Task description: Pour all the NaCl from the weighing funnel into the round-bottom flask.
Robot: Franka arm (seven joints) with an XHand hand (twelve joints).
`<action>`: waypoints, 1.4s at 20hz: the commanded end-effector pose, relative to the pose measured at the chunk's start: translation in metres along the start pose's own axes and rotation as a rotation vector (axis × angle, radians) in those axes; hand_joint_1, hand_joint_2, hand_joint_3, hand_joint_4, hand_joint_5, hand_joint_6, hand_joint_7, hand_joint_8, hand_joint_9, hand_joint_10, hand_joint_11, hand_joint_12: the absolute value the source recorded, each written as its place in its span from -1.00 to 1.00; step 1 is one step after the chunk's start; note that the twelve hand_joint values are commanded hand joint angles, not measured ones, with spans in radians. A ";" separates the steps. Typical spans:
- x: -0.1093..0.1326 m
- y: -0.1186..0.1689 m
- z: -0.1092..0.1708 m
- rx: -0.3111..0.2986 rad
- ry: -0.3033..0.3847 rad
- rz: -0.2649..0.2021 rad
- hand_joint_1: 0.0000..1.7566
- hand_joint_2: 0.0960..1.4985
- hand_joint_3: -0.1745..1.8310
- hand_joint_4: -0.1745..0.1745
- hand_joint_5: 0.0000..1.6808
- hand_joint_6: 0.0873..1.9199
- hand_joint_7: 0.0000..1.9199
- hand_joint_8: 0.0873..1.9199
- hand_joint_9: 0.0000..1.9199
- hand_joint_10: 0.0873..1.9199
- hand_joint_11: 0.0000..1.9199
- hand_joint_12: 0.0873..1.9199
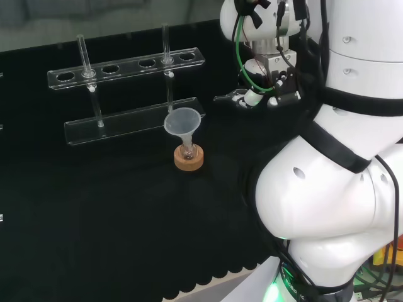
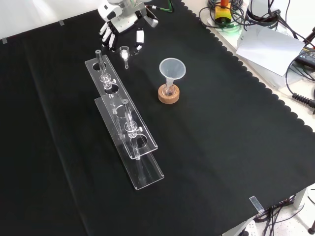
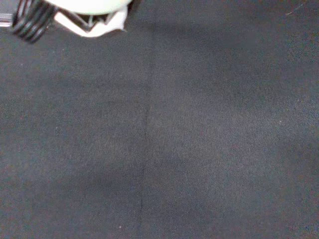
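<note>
At the far edge of the table (image 2: 206, 147) in the front view, my robot hand (image 2: 122, 19) hangs fingers-down over the cloth. The weighing funnel (image 2: 125, 51), small and clear, is held between the fingertips. In the head view it pokes out to the left of the robot hand (image 1: 261, 88), near (image 1: 228, 97). The wrist view gives bare cloth and a blurred white bit of the robot hand (image 3: 89, 10), so no help there.

The flask (image 2: 169, 90) stands apart on its cork ring (image 2: 169, 96) with a wide funnel (image 2: 172, 68) seated in its neck, to the right of the weighing funnel in the front view. The clear rack (image 2: 125, 132) with a couple of tubes lies on the other side.

Step, as I judge it: early carry, nothing poured yet. Next I move over to the funnel mouth, keeping the weighing funnel level so no salt spills, and tilt its spout into the funnel.
</note>
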State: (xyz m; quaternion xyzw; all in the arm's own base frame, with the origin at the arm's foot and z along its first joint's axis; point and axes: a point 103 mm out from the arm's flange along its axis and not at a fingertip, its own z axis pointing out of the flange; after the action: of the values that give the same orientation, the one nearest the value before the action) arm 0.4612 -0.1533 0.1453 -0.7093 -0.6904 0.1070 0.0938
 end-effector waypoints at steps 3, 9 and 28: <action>0.014 -0.032 -0.025 -0.029 -0.032 0.010 0.25 -0.23 -0.03 1.00 0.37 -0.06 -0.52 -0.37 -0.21 -0.50 -0.56 0.33; 0.023 -0.050 -0.049 -0.040 -0.056 -0.002 0.25 -0.23 -0.04 1.00 0.37 -0.06 -0.52 -0.38 -0.21 -0.50 -0.55 0.33; 0.075 -0.104 -0.084 0.015 -0.164 -0.012 0.25 -0.23 -0.04 1.00 0.37 -0.07 -0.50 -0.38 -0.20 -0.50 -0.55 0.33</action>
State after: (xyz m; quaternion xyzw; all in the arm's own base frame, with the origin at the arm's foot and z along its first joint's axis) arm 0.4000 -0.0861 0.2512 -0.6962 -0.6994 0.1559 0.0439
